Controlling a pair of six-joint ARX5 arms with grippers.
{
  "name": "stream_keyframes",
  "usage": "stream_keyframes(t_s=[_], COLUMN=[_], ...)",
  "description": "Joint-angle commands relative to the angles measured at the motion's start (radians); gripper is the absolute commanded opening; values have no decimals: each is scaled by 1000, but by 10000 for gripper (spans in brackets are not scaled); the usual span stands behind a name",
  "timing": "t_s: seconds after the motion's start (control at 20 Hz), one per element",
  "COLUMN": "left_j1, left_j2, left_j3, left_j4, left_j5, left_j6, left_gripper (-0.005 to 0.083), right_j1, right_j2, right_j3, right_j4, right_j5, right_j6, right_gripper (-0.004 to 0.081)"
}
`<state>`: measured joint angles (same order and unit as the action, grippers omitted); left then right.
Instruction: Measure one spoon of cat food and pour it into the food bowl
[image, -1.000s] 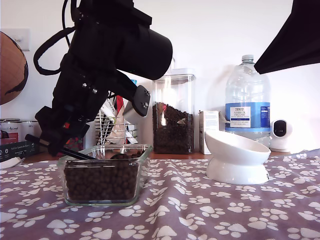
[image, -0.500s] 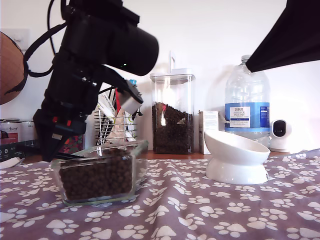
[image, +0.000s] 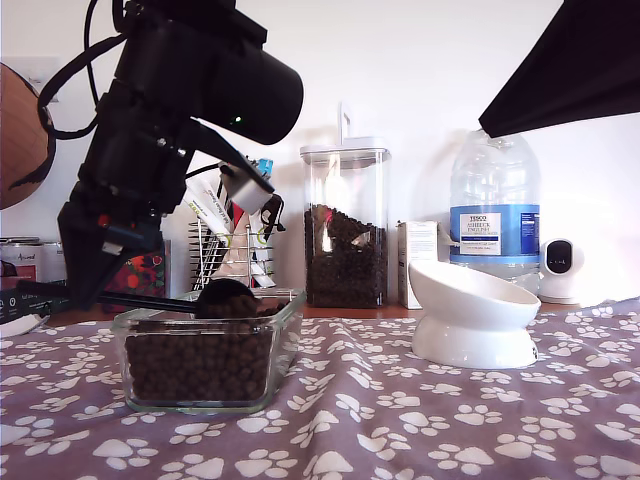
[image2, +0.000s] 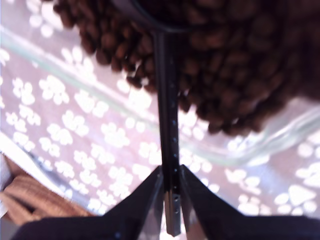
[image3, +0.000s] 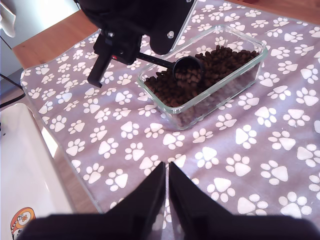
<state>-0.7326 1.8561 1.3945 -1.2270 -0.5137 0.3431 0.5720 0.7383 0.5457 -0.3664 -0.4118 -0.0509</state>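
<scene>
Lifted since a moment ago, the spoon (image: 222, 297), pinched by my first gripper (image2: 171, 186), brims; tilting spills cat food (image: 200, 363); second gripper (image3: 166, 172) closed, empty

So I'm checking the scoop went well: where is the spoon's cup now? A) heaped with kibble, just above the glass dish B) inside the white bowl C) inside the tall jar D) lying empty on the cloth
A: the spoon in my first gripper holds kibble just above the glass dish.
</scene>
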Motion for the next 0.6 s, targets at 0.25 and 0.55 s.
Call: stream_keyframes(t_s=[0.25, 0.55], left_j1=[9, 88], left_j2=[31, 31], left_j3=[31, 37], left_j4=[-15, -54], left_j5=[114, 224], left_j6=[-12, -111], left_gripper=[-21, -21], right_j1=[27, 74], right_j2=[4, 4], right_j3=[-18, -18], right_j4=[-1, -9], right_j5=[-2, -1], right_j6=[-2, -4], right_gripper=[-13, -13])
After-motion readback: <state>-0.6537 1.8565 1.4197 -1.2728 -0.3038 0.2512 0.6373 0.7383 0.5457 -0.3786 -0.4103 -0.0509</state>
